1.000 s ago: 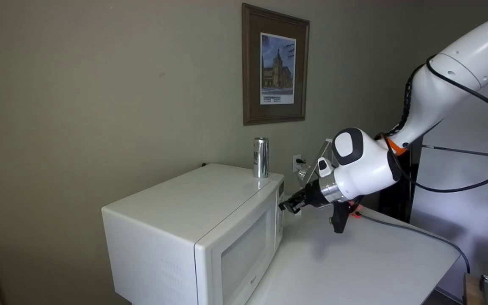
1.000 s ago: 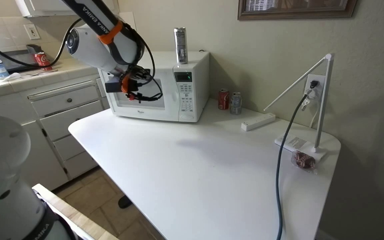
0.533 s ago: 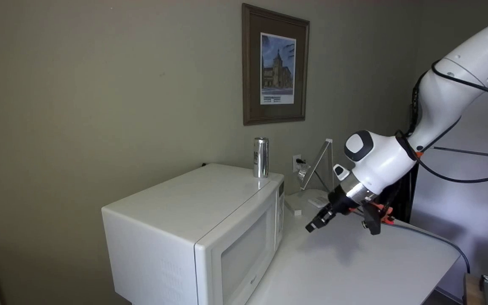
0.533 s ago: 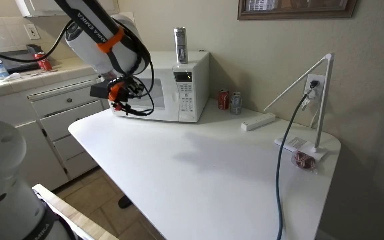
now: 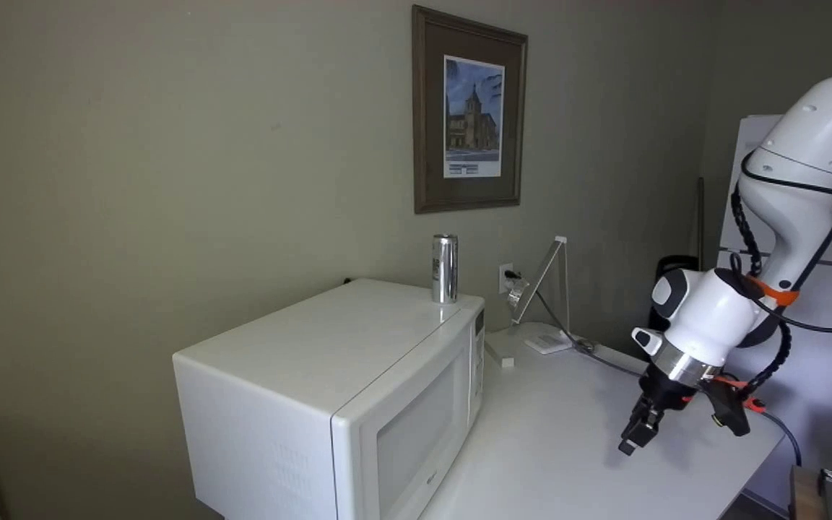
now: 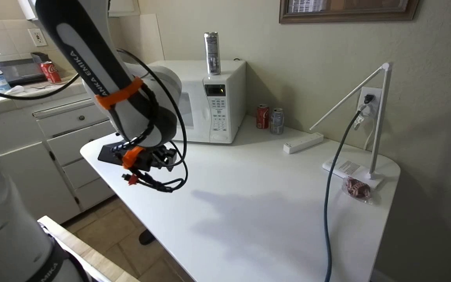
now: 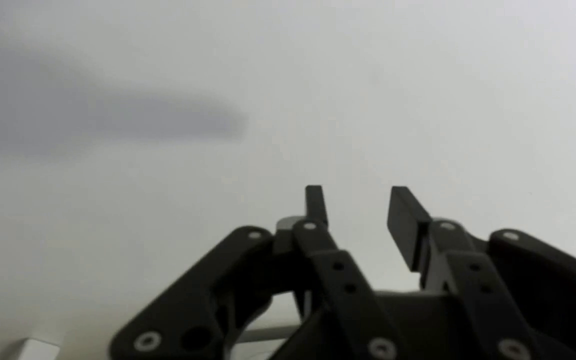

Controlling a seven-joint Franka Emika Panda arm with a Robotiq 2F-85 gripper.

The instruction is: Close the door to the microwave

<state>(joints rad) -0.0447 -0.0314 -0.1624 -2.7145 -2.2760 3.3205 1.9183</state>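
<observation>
The white microwave (image 5: 300, 347) stands on the white table. It also shows in the other exterior camera's picture, an exterior view (image 6: 218, 109) where the arm hides part of its front. Its door (image 5: 416, 433) lies flush against the body and looks shut. My gripper (image 5: 631, 440) hangs above the table, tilted downward and well apart from the microwave's front. In the wrist view the gripper (image 7: 357, 205) is open, with a gap between the fingertips and only bare table behind them.
A silver can (image 5: 445, 269) stands on top of the microwave. A red can (image 6: 262, 116) and a grey can (image 6: 277, 121) stand beside it. A power strip (image 6: 303, 143), a lamp (image 6: 380, 117), a wrapped item (image 6: 358, 188) and a cable (image 6: 328, 211) are on the table (image 6: 217, 235).
My gripper has moved back from the microwave's front and lower over the table, tilting further downward. The microwave and its door have not visibly moved.
</observation>
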